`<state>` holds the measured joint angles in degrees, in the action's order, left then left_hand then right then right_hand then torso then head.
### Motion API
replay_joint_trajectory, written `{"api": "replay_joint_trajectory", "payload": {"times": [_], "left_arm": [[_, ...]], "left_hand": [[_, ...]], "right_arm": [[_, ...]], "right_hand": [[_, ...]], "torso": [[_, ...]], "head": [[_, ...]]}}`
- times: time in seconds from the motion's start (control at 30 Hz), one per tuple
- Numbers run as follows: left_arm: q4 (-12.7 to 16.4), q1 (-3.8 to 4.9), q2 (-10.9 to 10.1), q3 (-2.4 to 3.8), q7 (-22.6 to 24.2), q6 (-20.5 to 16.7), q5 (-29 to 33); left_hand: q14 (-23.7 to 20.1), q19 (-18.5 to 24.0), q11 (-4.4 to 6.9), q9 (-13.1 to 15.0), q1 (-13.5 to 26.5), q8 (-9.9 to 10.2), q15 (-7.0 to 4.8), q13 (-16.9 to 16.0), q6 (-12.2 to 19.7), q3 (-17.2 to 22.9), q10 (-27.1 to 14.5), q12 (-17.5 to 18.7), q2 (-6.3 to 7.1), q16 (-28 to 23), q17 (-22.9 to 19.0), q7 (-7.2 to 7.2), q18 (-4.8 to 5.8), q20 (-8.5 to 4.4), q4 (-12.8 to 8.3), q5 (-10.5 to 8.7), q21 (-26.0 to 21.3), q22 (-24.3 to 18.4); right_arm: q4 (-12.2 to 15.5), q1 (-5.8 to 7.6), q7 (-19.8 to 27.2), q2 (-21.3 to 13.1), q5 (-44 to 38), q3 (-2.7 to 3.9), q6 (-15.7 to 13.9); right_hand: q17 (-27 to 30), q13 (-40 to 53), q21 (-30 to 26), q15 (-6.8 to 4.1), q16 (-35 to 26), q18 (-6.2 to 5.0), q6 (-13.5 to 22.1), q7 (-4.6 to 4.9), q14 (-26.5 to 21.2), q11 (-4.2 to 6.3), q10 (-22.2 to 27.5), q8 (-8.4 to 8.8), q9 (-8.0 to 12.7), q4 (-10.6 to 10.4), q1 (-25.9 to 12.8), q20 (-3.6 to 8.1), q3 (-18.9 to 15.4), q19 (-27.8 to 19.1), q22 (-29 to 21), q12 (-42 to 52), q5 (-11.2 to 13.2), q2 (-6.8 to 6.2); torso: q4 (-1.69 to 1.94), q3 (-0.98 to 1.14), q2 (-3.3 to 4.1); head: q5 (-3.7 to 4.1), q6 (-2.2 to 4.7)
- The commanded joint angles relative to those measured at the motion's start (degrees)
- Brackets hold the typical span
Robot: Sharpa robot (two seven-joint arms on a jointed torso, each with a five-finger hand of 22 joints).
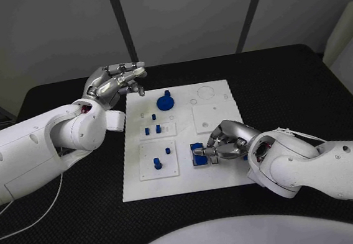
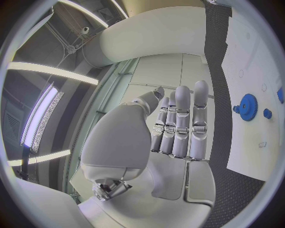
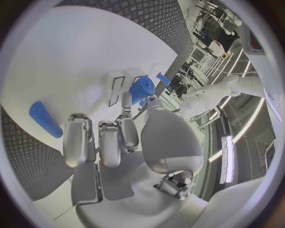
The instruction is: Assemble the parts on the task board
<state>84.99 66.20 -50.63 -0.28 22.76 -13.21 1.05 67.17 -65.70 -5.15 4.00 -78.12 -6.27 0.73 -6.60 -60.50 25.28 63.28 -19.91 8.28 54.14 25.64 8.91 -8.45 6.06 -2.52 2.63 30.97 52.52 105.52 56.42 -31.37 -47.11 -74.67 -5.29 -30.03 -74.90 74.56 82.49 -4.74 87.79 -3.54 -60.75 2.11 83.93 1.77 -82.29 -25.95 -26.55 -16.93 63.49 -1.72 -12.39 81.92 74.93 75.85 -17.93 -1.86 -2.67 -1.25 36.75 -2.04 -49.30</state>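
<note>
Lower right in the head view, our right hand (image 1: pixel 221 145) pinches a blue part (image 1: pixel 199 155) over the task board (image 1: pixel 189 176). Upper left, our left hand (image 1: pixel 116 80) hovers empty, fingers apart.

Left hand (image 1: pixel 115 79) hangs raised, fingers together, holding nothing; right hand (image 1: pixel 221 143) reaches low, fingers curled downward.

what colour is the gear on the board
Blue; the gear shows best in the left wrist view.

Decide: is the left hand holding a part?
No. The left hand has its fingers straight and nothing in them, away from the blue gear.
</note>
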Motion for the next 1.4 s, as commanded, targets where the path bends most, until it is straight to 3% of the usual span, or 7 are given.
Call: {"api": "replay_joint_trajectory", "payload": {"times": [0.03, 0.3, 0.4, 0.5, 0.87, 1.07, 1.4], "left_arm": [[0.12, 0.08, -0.05, 0.05, 0.44, 0.65, 0.11], [0.07, 0.08, -0.1, 0.05, 0.44, 0.63, 0.11], [0.08, 0.08, -0.14, 0.05, 0.44, 0.62, 0.11], [0.1, 0.08, -0.18, 0.05, 0.44, 0.62, 0.11], [0.03, 0.08, -0.3, 0.04, 0.45, 0.59, 0.11], [-0.06, 0.07, -0.21, 0.04, 0.46, 0.59, 0.11], [0.09, 0.07, -0.3, 0.04, 0.43, 0.52, 0.11]], "left_hand": [[-0.37, -0.02, 0.07, -0.07, -0.01, 0.09, -0.07, -0.07, 0.27, -0.36, -0.53, -0.12, -0.65, -0.03, -0.07, 0.26, -1.97, 0.17, -0.08, 0.17, -0.18, -0.07], [-0.37, -0.02, 0.07, -0.07, -0.01, 0.09, -0.07, -0.07, 0.27, -0.36, -0.53, -0.12, -0.65, -0.03, -0.07, 0.26, -1.97, 0.17, -0.08, 0.17, -0.18, -0.07], [-0.37, -0.02, 0.07, -0.07, -0.01, 0.09, -0.07, -0.07, 0.27, -0.36, -0.53, -0.12, -0.65, -0.03, -0.07, 0.26, -1.97, 0.17, -0.08, 0.17, -0.18, -0.07], [-0.37, -0.02, 0.07, -0.07, -0.01, 0.09, -0.07, -0.07, 0.27, -0.36, -0.53, -0.12, -0.65, -0.03, -0.07, 0.26, -1.97, 0.17, -0.08, 0.17, -0.18, -0.07], [-0.41, -0.07, 0.04, -0.08, -0.03, 0.1, -0.05, -0.08, 0.35, -0.53, -0.7, -0.3, -0.71, 0.02, -0.2, 0.29, -1.98, 0.18, -0.08, 0.17, -0.33, -0.19], [-0.41, -0.07, 0.04, -0.08, -0.03, 0.1, -0.05, -0.08, 0.35, -0.53, -0.7, -0.3, -0.71, 0.02, -0.2, 0.29, -1.98, 0.18, -0.08, 0.17, -0.33, -0.19], [-0.41, -0.09, 0.04, -0.08, -0.01, 0.11, -0.05, -0.09, 0.36, -0.55, -0.72, -0.33, -0.75, 0.03, -0.22, 0.3, -1.98, 0.18, -0.05, 0.17, -0.36, -0.21]], "right_arm": [[0.04, 0.07, -0.29, 0.08, -0.67, 0.02, -0.76], [0.54, 0.06, 0.1, -0.34, -1.53, 0.01, -2.08], [1.16, 0.06, 1.12, -0.86, -1.79, 0.01, -2.26], [1.86, 0.06, 2.13, -1.47, -1.92, 0.0, -2.29], [4.11, 0.05, 7.35, -4.34, -1.72, -0.02, -0.76], [3.43, 0.05, 8.89, -4.69, -1.38, -0.03, 0.58], [1.75, 0.05, 7.57, -3.47, -1.88, -0.02, 1.37]], "right_hand": [[-9.86, -0.02, -0.11, -0.37, 0.18, 0.54, 0.57, 0.09, 5.02, 0.01, -0.04, -0.42, -0.47, 0.03, -1.89, 0.24, -0.38, -0.13, 2.6, -0.38, 2.24, -0.37], [-9.98, 0.09, -0.09, -0.33, 0.22, 0.55, 0.88, 0.11, 5.05, -0.02, -0.04, -0.73, -1.05, 0.06, -3.31, 0.2, 0.1, -0.09, 2.69, -0.47, 2.88, -0.49], [-10.1, 0.47, -0.06, -0.4, 0.25, 0.57, 1.18, 0.0, 5.08, 0.07, -0.2, -1.12, -1.77, 0.37, -0.45, 0.24, 1.27, -0.02, 2.82, -0.34, -1.15, -0.62], [-10.19, 0.67, -0.05, -0.45, 0.28, 0.58, 1.4, -0.05, 5.09, 0.13, -0.27, -1.33, -2.21, 0.68, 2.33, 0.29, 1.76, 0.01, 2.88, -0.31, -2.67, -0.71], [-10.48, 1.28, 0.03, -0.53, 0.39, 0.62, 1.55, -0.13, 5.15, 0.22, -0.53, -1.7, -2.9, 1.37, 6.3, 0.35, 1.88, 0.12, 3.09, 0.03, -3.14, -1.33], [-10.48, 1.35, -0.01, -0.53, 0.39, 0.61, 1.66, -0.13, 5.15, 0.23, -0.5, -1.82, -3.19, 2.09, 8.7, 0.37, 2.04, 0.08, 3.07, -0.06, -2.68, -1.47], [-10.5, 1.56, -0.01, -0.64, 0.38, 0.61, 1.66, -0.32, 5.15, 0.38, -0.57, -1.98, -3.52, 2.56, 11.12, 0.44, 2.51, 0.1, 3.13, -0.03, -3.25, -0.26]], "torso": [[-0.05, 0.02, -0.01], [-0.07, 0.04, 0.0], [-0.07, 0.06, 0.01], [-0.06, 0.07, 0.01], [-0.06, 0.01, 0.0], [0.06, 0.02, 0.02], [0.29, -0.01, 0.21]], "head": [[-0.07, 0.0], [-0.06, 0.03], [-0.11, 0.09], [-0.09, 0.08], [-0.09, 0.01], [-0.05, -0.11], [-0.26, -0.4]]}}
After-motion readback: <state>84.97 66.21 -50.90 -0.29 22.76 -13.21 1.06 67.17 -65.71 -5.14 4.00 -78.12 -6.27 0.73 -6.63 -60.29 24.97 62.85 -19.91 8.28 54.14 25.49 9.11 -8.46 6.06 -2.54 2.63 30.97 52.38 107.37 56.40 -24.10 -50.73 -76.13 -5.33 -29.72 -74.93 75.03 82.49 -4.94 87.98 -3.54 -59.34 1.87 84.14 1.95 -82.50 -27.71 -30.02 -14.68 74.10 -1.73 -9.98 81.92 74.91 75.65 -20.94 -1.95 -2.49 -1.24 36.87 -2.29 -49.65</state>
